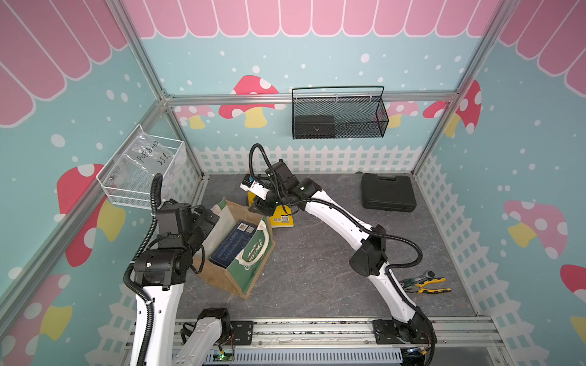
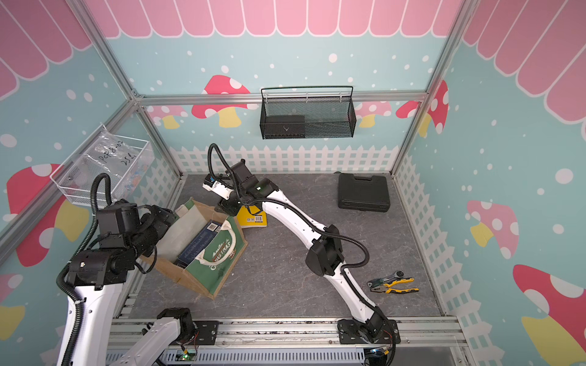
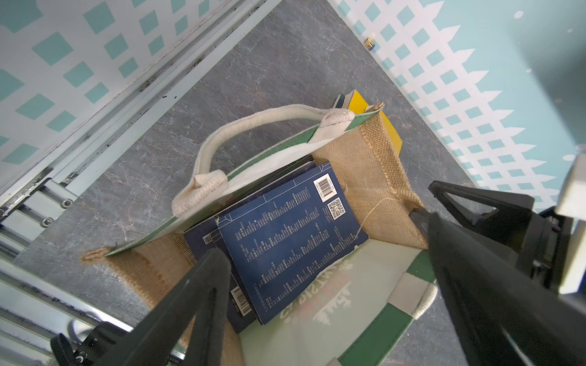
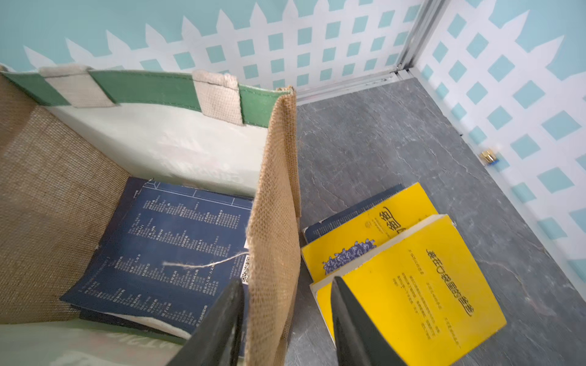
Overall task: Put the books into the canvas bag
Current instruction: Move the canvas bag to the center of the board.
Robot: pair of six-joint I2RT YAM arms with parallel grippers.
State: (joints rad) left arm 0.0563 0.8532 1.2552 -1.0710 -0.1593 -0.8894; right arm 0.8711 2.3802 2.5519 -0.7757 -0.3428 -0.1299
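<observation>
From the front rail, the pliers [image 1: 425, 283] lie nearest, at four o'clock on the grey table [image 1: 317, 269]. At eight o'clock the canvas bag [image 1: 247, 279] stands mouth-up with navy books [image 1: 233, 244] stacked flat inside. The left gripper [image 3: 318, 234] hangs over that mouth, jaws spread wide and released. At the bag's far end, about eleven o'clock, the right gripper [image 4: 287, 280] straddles the jute end wall [image 4: 272, 221]. One finger is inside and one is outside over the yellow books [image 4: 412, 285], which lie on the table just beside the bag. Its jaws are partly apart, and I cannot tell whether they pinch the wall. Farthest, at one o'clock, sits the black case [image 1: 388, 191].
</observation>
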